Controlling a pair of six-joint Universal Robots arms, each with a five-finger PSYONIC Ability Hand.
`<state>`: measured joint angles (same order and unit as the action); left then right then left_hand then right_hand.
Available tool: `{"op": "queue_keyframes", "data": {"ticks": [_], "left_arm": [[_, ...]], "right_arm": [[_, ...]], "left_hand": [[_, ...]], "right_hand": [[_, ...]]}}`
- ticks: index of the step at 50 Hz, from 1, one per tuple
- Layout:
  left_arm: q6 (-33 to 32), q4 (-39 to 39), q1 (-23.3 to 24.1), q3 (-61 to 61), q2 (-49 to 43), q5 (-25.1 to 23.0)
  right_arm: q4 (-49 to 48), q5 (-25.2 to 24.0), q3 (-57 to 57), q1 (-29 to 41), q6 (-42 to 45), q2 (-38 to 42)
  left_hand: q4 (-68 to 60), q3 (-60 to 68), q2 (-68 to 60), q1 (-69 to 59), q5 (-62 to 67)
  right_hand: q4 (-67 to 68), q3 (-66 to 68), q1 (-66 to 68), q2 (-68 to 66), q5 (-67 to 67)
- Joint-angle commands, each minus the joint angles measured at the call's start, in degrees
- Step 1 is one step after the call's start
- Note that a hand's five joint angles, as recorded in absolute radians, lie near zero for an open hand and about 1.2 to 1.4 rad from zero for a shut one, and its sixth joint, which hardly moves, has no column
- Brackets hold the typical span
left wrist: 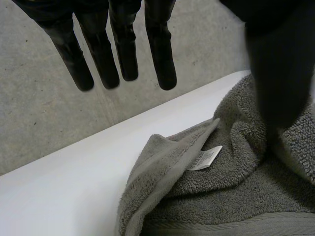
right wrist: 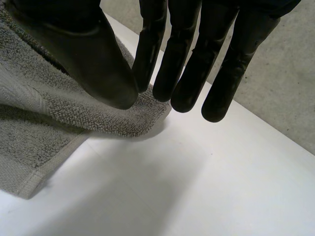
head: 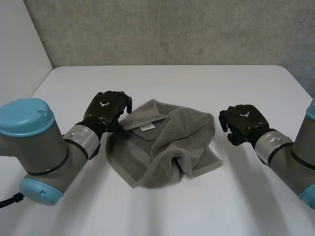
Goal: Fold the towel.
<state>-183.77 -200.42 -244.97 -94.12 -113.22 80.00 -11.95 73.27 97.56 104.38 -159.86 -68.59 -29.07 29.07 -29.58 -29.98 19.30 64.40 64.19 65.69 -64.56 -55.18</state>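
A grey towel lies bunched in the middle of the white table, its right half heaped over itself and a white label showing. My left hand is at the towel's far left edge. In the left wrist view its fingers hang straight above the table, and the thumb reaches down onto the towel near the label. My right hand hovers just right of the towel, apart from it. In the right wrist view its thumb is drawn up to the fingers with nothing between, the towel behind it.
A grey concrete wall runs behind the table's far edge. Bare tabletop lies around the towel, widest in front and to the right. Both grey arms come in from the near corners.
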Motion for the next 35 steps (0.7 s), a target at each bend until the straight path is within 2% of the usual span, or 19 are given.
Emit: {"op": "queue_keyframes", "data": {"ticks": [1, 2, 8, 12, 19, 22, 23, 24, 25, 26, 27, 28, 29, 30, 32, 35], "left_arm": [[0.34, 0.03, 0.02, -0.1, 0.02, 0.07], [0.87, 0.03, 0.02, -0.01, 0.02, 0.07], [2.37, 0.11, 0.02, -0.01, 0.02, -0.02], [2.54, 0.72, 0.02, -0.01, -0.16, -0.02], [2.19, 4.51, -0.07, 0.69, -0.86, -0.02], [2.1, 7.06, 0.02, 1.13, -2.18, -0.02], [2.02, 7.84, 0.11, 1.3, -2.88, -0.02], [1.93, 8.46, 0.2, 1.57, -3.41, 0.07], [1.93, 8.46, 0.2, 1.57, -3.41, 0.07], [1.93, 8.72, 0.28, 1.57, -3.93, 0.07], [1.93, 8.81, 0.46, 1.57, -4.11, 0.07], [1.93, 8.81, 0.46, 1.57, -4.11, 0.07], [1.84, 8.9, 0.55, 1.57, -4.2, 0.07], [1.84, 8.9, 0.72, 1.57, -4.2, 0.07], [1.93, 8.99, 0.9, 1.57, -4.2, 0.07], [1.93, 9.25, 1.16, 1.31, -4.03, -0.02]], "right_arm": [[0.09, -0.15, 0.0, 0.21, 0.08, 0.04], [0.09, -0.15, 0.0, 0.21, 0.08, 0.04], [1.4, -0.68, 0.35, 0.56, -0.97, -0.22], [3.16, -1.29, 0.18, 2.23, -1.94, -0.57], [6.32, -3.04, 0.18, 4.86, -1.77, -4.17], [7.73, -3.66, 0.09, 6.8, -1.59, -5.93], [8.17, -3.67, 0.09, 7.68, -1.51, -6.89], [8.17, -3.67, 0.09, 7.68, -1.5, -6.9], [8.17, -3.4, 0.35, 8.73, -1.42, -8.03], [8.17, -3.14, 0.62, 9.7, -1.33, -9.18], [8.17, -3.14, 0.62, 9.71, -1.33, -9.19], [8.09, -3.05, 0.88, 10.4, -1.33, -9.8], [8.09, -3.05, 1.06, 10.93, -1.24, -10.06], [8.09, -3.05, 1.06, 10.94, -1.24, -10.07], [8.17, -3.05, 1.41, 11.72, -1.24, -10.85], [8.17, -3.05, 1.58, 12.25, -1.15, -11.39]], "left_hand": [[-24.44, 24.44, -23.93, -23.52, 24.21], [-30.37, 30.37, -29.86, -29.46, 30.15], [-32.62, 32.62, -32.11, -31.7, 32.39], [-44.86, 44.86, -44.35, -43.94, 44.63], [-44.39, 44.39, -43.88, -43.48, 44.17], [-41.7, 41.7, -41.19, -40.79, 41.48], [-39.37, 39.37, -38.86, -38.45, 39.14], [-36.68, 36.68, -36.17, -35.77, 36.46], [-36.66, 36.66, -36.14, -35.74, 36.43], [-31.99, 31.99, -31.48, -31.08, 31.77], [-22.62, 22.62, -22.11, -21.7, 22.39], [-22.53, 22.53, -22.01, -21.61, 22.3], [-14.7, 14.7, -14.19, -13.78, 14.47], [-11.62, 11.62, -11.11, -10.71, 11.4], [-10.43, 10.43, -9.91, -9.51, 10.2], [-4.22, 4.22, -3.71, -3.31, 3.99]], "right_hand": [[4.55, 4.76, 3.26, -4.38, -3.77], [4.56, 4.77, 3.27, -4.39, -3.78], [5.4, 5.61, 4.11, -5.23, -4.62], [5.07, 5.28, 3.78, -4.9, -4.29], [2.21, 2.42, 0.93, -2.05, -1.43], [-0.47, -0.26, -1.76, 0.63, 1.25], [-7.32, -7.11, -8.6, 7.48, 8.1], [-7.38, -7.17, -8.67, 7.55, 8.17], [-20.71, -20.5, -21.99, 20.87, 21.49], [-27.0, -26.79, -28.29, 27.17, 27.78], [-27.07, -26.85, -28.35, 27.23, 27.85], [-28.73, -28.52, -30.02, 28.9, 29.51], [-30.91, -30.7, -32.2, 31.08, 31.69], [-30.93, -30.72, -32.22, 31.1, 31.72], [-39.97, -39.76, -41.26, 40.13, 40.75], [-41.36, -41.15, -42.65, 41.53, 42.14]]}}
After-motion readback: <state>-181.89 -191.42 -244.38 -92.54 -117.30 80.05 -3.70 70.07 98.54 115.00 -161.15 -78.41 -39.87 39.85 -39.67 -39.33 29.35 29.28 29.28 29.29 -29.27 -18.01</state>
